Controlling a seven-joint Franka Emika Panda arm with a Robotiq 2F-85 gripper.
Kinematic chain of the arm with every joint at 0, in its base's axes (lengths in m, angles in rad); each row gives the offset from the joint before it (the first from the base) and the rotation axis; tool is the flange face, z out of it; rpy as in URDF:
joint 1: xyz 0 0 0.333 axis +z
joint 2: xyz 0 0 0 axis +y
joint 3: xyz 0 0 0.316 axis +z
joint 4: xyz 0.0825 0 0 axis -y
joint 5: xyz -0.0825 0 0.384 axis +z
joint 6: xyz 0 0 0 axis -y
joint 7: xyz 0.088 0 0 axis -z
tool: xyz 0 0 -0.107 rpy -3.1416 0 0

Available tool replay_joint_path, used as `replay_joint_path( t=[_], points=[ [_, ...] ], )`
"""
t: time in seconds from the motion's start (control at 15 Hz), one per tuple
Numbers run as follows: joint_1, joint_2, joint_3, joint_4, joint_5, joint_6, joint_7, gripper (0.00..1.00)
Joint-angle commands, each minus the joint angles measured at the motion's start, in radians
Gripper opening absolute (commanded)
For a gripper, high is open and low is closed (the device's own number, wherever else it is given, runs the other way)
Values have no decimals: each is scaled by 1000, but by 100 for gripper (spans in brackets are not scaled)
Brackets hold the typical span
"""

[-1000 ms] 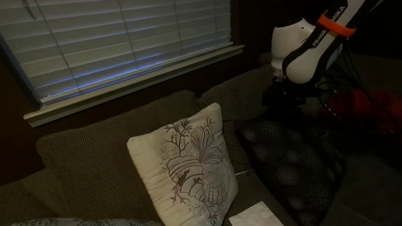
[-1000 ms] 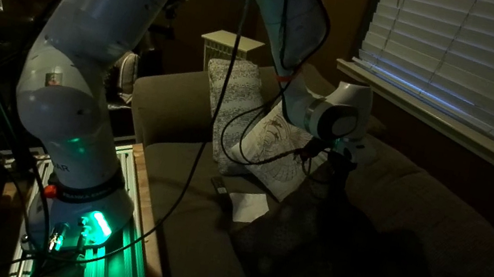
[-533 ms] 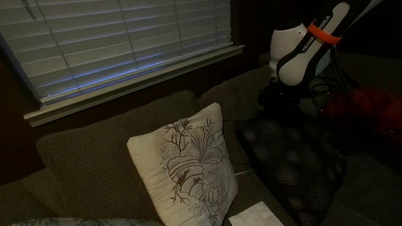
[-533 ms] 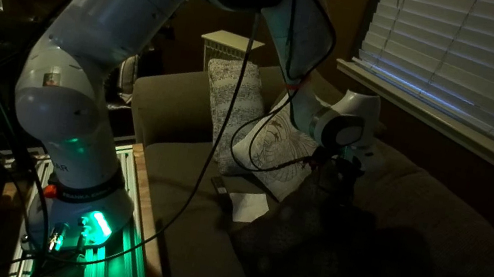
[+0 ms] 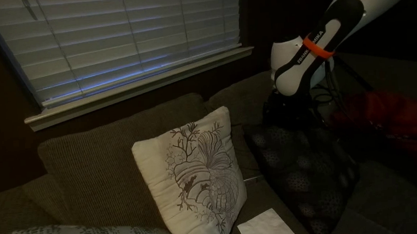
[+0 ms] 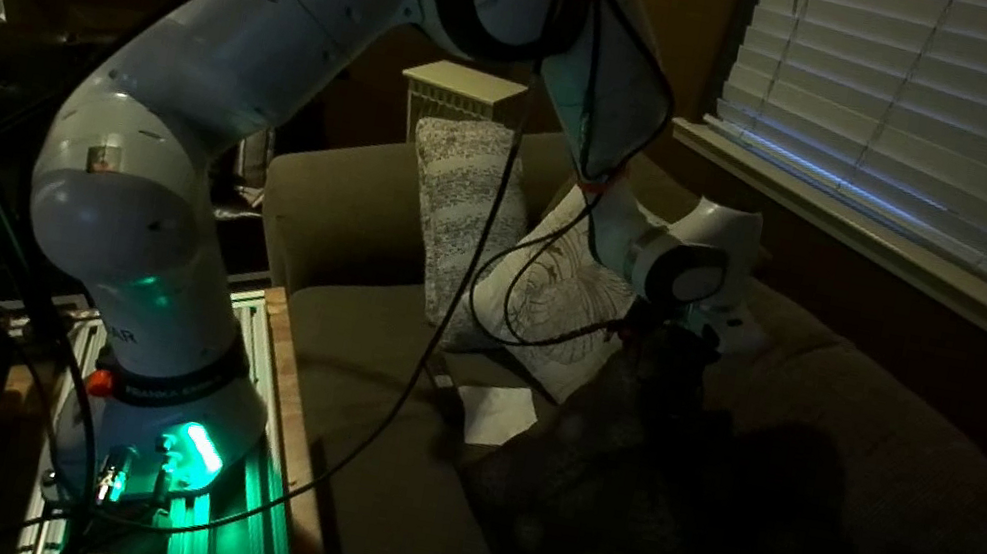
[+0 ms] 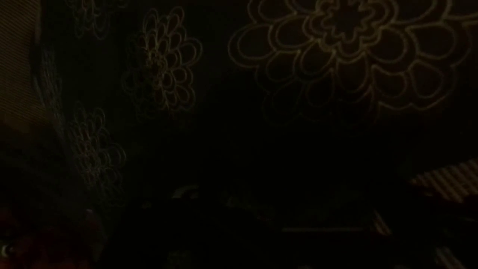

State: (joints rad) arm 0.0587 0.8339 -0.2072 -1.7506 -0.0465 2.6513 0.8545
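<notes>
I'm hanging the gripper [image 5: 291, 121], jaws standing wide, over the upper end of the dark flowered pillow [image 5: 301, 178]; shadow is hiding any contact. It's lying beneath me, patterned face looking upward, its long axis apparently running from the backrest [image 5: 241, 97] toward the front of the seat [image 6: 369, 347]. Farther off, a shell-print pillow [image 5: 198, 179] is leaning.

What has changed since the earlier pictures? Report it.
In an exterior view, the gripper has moved down and to picture left, toward the dark patterned cushion; no grasp or release can be made out. That cushion, the shell-print cushion and the white paper stayed in place.
</notes>
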Motion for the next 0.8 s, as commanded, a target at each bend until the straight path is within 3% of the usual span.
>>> replay_joint_path(
  t=[0.0, 0.6, 0.73],
  points=[
    [-1, 64, 2, 99, 37, -97, -23, 66],
    [26, 31, -21, 127, 39, -212, 83, 2],
    [32, 28, -27, 127, 35, -226, 106, 0]
  ],
)
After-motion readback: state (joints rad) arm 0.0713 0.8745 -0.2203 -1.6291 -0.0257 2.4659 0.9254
